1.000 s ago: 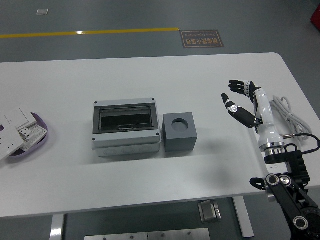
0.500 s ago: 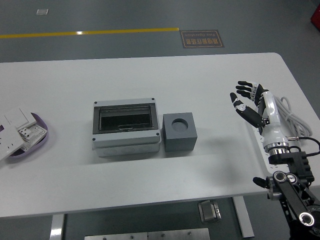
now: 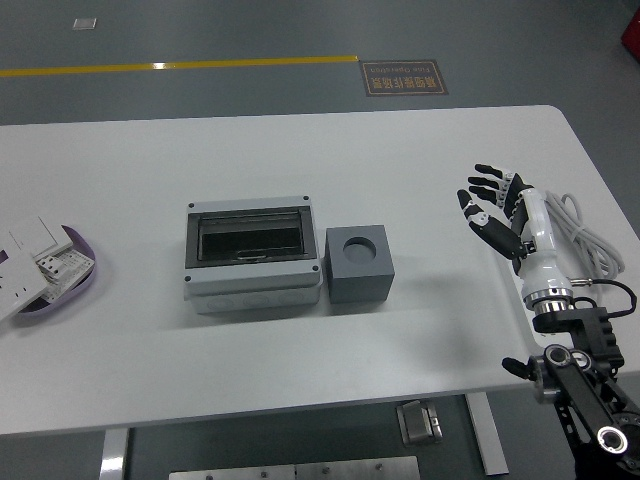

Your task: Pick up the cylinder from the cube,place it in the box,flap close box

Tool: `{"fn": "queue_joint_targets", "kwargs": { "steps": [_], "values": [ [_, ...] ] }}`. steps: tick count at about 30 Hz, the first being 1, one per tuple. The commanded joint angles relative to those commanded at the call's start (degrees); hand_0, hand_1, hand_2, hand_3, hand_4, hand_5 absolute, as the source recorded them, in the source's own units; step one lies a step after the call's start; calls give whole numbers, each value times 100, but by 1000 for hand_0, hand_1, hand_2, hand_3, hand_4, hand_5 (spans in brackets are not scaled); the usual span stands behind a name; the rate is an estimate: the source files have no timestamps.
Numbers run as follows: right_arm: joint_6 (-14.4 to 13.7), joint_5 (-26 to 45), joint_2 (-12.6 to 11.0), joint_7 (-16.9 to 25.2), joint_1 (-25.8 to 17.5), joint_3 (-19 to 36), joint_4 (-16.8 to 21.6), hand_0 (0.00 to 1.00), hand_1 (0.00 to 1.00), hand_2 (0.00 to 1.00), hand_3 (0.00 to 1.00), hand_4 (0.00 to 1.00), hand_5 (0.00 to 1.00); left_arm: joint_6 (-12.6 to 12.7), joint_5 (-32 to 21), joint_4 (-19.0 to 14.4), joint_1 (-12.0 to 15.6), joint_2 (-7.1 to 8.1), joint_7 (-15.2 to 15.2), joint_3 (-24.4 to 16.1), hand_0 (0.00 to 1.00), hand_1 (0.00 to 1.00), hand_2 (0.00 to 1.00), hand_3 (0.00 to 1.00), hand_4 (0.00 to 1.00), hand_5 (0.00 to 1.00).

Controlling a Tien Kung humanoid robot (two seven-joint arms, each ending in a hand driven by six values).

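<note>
White bench [image 3: 300, 150] holds my grey box [image 3: 254, 254], lid shut, beside the cube [image 3: 360, 264]. I see no cylinder; its hole looks empty. My right hand [image 3: 497, 203], fingers spread and holding nothing, has pulled back right, so the job looks done.

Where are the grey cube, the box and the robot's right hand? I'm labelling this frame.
grey cube [image 3: 360, 283], head view, on its front face.
box [image 3: 255, 292], head view, on its pale front wall.
right hand [image 3: 497, 208], head view, on the palm, fingers spread.

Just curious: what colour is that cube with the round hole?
The cube is dark grey, seen best in the head view, beside the box.
</note>
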Motion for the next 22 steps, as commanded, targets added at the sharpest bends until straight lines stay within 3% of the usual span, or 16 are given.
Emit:
{"fn": "queue_joint_targets", "kwargs": {
  "steps": [17, 22],
  "values": [
    [76, 44, -30, 8, -2, 0, -8, 728, 641, 661, 679, 747, 244, 20, -83, 0, 36, -22, -7, 60, 603, 605, 560, 596, 660, 197],
    [31, 287, -95, 203, 41, -156, -69, 728, 642, 662, 665, 747, 246, 15, -60, 0, 13, -23, -20, 37, 603, 605, 560, 596, 661, 198]
  ]
}}
